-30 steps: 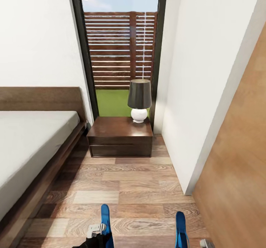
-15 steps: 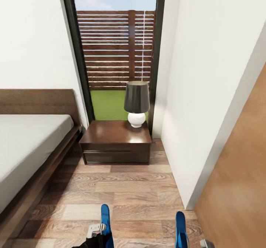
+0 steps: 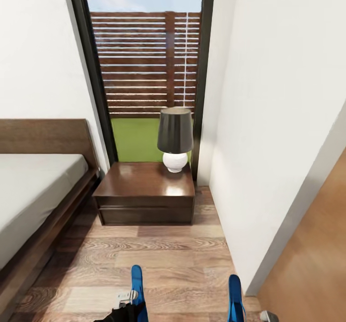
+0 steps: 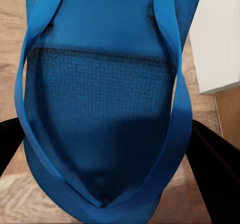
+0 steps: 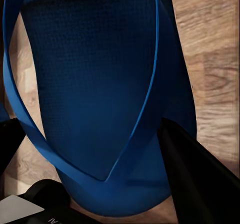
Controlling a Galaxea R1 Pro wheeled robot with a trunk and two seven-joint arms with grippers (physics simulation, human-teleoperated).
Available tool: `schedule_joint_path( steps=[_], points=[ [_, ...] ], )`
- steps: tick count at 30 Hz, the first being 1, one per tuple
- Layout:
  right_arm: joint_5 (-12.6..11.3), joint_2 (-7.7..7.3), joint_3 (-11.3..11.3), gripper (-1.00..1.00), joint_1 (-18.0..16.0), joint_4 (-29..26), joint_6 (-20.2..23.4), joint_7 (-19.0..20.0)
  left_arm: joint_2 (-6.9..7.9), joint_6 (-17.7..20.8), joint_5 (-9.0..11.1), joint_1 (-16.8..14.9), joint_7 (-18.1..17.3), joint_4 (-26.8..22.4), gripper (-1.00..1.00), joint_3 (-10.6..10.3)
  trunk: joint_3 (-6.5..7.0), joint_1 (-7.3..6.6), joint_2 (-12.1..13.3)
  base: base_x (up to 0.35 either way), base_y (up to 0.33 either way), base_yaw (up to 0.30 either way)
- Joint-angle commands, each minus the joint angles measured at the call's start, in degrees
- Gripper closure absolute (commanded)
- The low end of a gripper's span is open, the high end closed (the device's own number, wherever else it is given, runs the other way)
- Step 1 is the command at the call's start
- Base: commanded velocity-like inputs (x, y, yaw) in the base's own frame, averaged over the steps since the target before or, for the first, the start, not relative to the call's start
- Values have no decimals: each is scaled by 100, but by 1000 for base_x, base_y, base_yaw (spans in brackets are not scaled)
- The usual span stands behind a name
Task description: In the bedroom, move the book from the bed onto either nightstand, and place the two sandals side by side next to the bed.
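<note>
Carrying one sandal per arm. Left sandal (image 3: 137, 288) standing on edge at the bottom of the head view, clamped by the left gripper (image 3: 126, 299); in the left wrist view the sole (image 4: 100, 114) sitting between dark fingers (image 4: 220, 174), so fingers wide apart, holding it. Right sandal (image 3: 234, 295) likewise upright; right wrist view showing its sole and strap (image 5: 95, 83) pinched by dark fingers (image 5: 195, 174) of the right gripper (image 5: 100, 194). Likely holding both high and parallel to keep them clear of the floor while driving, and to make a side-by-side set-down easy.

Facing the nightstand (image 3: 144, 192) in the corner, between the bed (image 3: 33, 187) and the white wall (image 3: 269, 120). Lamp (image 3: 175, 139) sitting at the nightstand's far right corner, leaving the left and front of the top free, probably enough for the book. Book itself not visible on the stretch of mattress in view.

Tall window (image 3: 144, 63) behind the nightstand, fence and grass outside.

Judging progress: sandals picked up, not yet placed. Bare floor (image 3: 158, 259) between bed frame and wall looking like the drop zone. Narrow aisle, so watching for clipping the bed frame or wall when lowering.
</note>
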Motion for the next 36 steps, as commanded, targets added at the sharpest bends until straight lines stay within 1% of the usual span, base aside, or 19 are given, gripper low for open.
schedule_joint_path(
  steps=[1,8,11,25,29,36],
  points=[
    [32,1,-57,100,-2,-10,59,16,5,-35,42,-4,-3,6,100,-46,-5,2,-2,311,-76,0],
    [32,0,-57,100,-2,-6,60,16,5,-35,42,-4,-3,6,100,-42,-5,2,-2,311,-76,2],
    [32,-1,-57,100,-2,-7,61,16,5,-35,42,-4,-3,6,100,-41,-5,2,-2,311,-69,136],
    [32,1,-57,100,-2,-3,61,16,13,-37,50,-4,-3,6,100,-37,-5,2,-2,301,6,277],
    [32,2,-57,100,-2,-5,61,16,13,-41,48,-4,-3,6,100,-37,-5,2,-2,125,7,291],
    [32,2,-57,100,-2,-2,61,13,13,-43,48,-4,-3,6,100,-41,-5,2,-2,18,0,291]
  ],
)
